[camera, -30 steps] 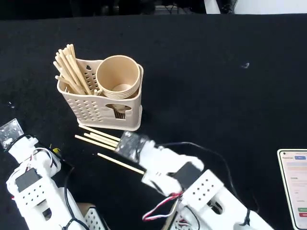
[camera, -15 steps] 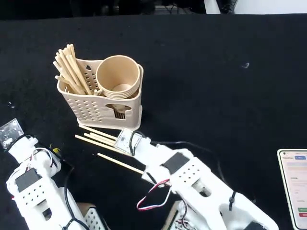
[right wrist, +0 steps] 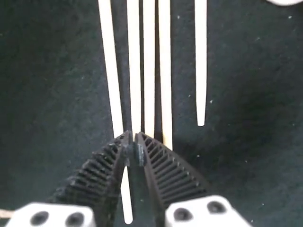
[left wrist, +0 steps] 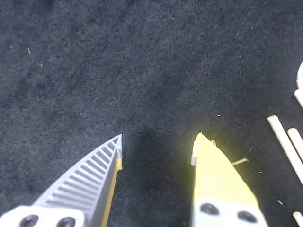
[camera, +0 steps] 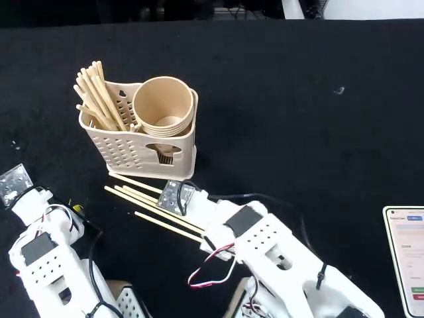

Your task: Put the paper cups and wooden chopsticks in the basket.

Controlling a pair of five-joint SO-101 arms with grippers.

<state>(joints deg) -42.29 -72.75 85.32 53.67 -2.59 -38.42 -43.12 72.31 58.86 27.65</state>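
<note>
A cream slotted basket point(camera: 136, 151) stands at the back left. It holds stacked paper cups point(camera: 163, 106) and a bundle of wooden chopsticks point(camera: 96, 93). Several loose chopsticks point(camera: 136, 192) lie on the black cloth just in front of it, seen side by side point(right wrist: 149, 66) in the right wrist view. My right gripper point(camera: 173, 197) is down on them. Its black jaws point(right wrist: 133, 138) are closed to a thin slit, with one chopstick point(right wrist: 134, 71) running in between the tips. My left gripper point(left wrist: 158, 137) hangs open over bare cloth at the front left, holding nothing.
The left arm point(camera: 40, 245) sits at the table's front left corner. Several chopstick ends point(left wrist: 286, 139) lie at the edge of the left wrist view. A phone point(camera: 405, 255) rests at the right edge. The right half of the black table point(camera: 298, 119) is open room.
My right arm has barely moved over the loose chopsticks, and its gripper, now closed, sits over their near ends. The left arm has kept still.
</note>
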